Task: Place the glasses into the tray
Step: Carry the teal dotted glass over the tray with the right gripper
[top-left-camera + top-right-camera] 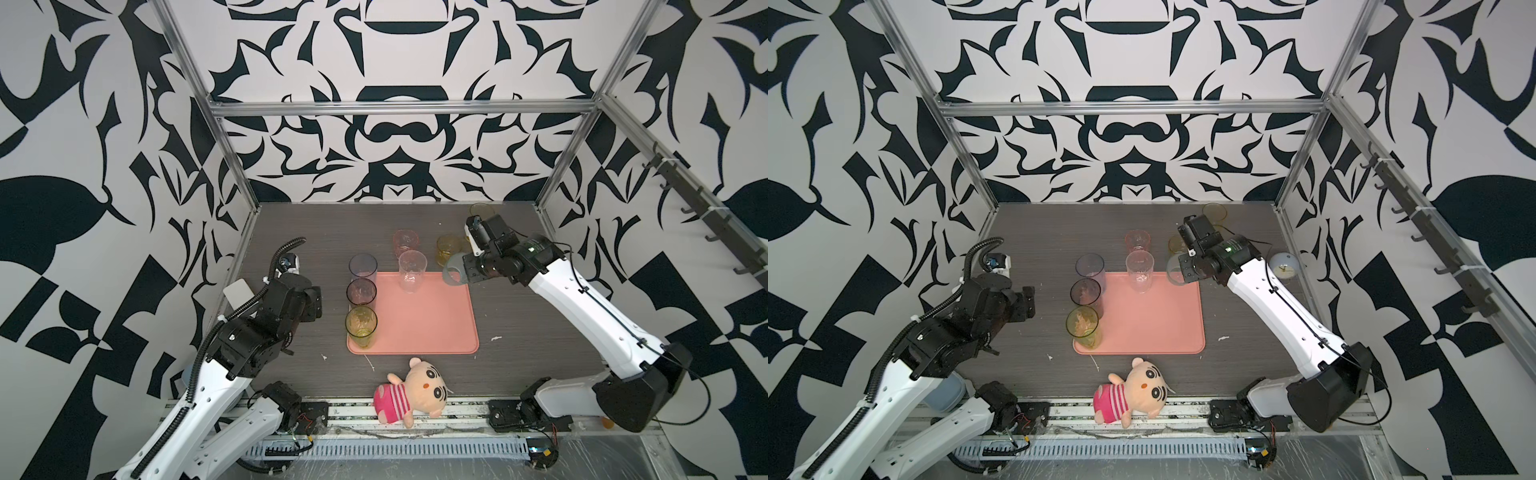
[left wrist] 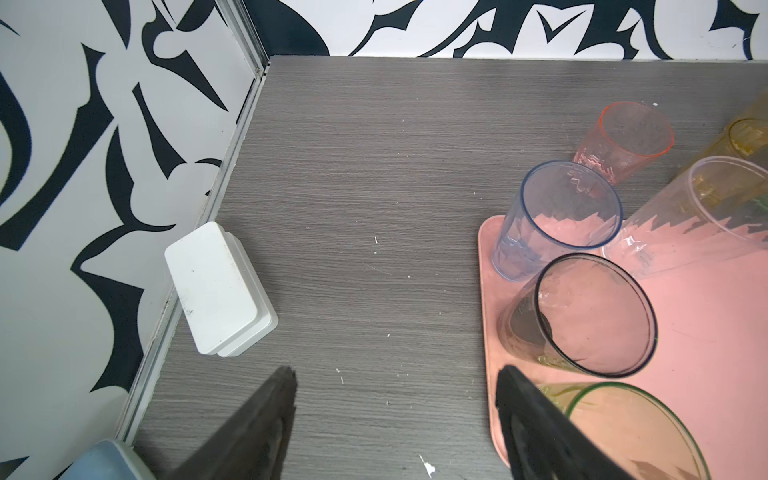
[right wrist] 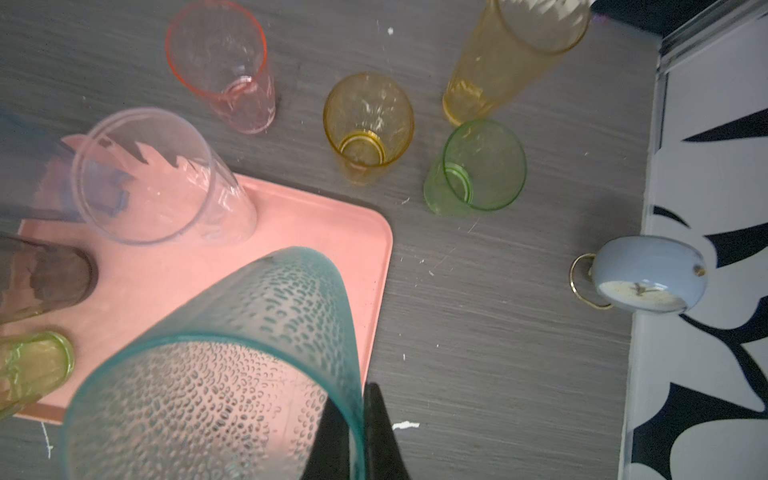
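While tight on teal glass (image 3: 249, 332), right gripper (image 3: 356, 401) at tray (image 3: 316, 224) corner

Right wrist view: teal glass (image 3: 216, 374) blurred, rim cut off by frame edge | Left wrist view: you see only the blurred tips of the left gripper (image 2: 395, 374) | Both top views: right arm (image 1: 582, 299) hides the short green glass (image 3: 478, 166) from you | clock (image 1: 1283, 268) face: too small to read

9 glasses (image 3: 370, 124) | 1 tray (image 1: 428, 324) | 1 plush (image 1: 411, 390) | 1 clock (image 3: 648, 276) | 1 box (image 2: 218, 289)
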### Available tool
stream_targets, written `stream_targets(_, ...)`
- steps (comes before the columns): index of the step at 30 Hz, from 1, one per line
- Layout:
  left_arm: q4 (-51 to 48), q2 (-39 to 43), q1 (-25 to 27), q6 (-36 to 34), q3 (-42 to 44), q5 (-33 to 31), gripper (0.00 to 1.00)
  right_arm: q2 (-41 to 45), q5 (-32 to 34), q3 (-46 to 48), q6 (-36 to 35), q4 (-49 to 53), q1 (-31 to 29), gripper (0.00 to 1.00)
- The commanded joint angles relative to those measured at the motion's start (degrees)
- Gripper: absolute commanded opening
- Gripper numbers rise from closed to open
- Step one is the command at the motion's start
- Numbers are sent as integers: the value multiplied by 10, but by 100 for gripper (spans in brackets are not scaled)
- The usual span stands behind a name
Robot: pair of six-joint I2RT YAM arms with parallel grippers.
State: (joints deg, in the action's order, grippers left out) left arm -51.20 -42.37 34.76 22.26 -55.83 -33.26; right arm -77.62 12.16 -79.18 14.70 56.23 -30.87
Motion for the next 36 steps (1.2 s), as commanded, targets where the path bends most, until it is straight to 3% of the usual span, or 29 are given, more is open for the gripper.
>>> stream_targets(1,0,4,-2,5,4,-6,79,23,-59,31,19,-43,-6,0)
stream_targets(13,-1,3,-2,6,4,-5,79,1,-58,90,54,-72,-63,0)
stream_targets(36,0,4,-2,5,4,0,79,-129,-62,38,151,-80,-111,0)
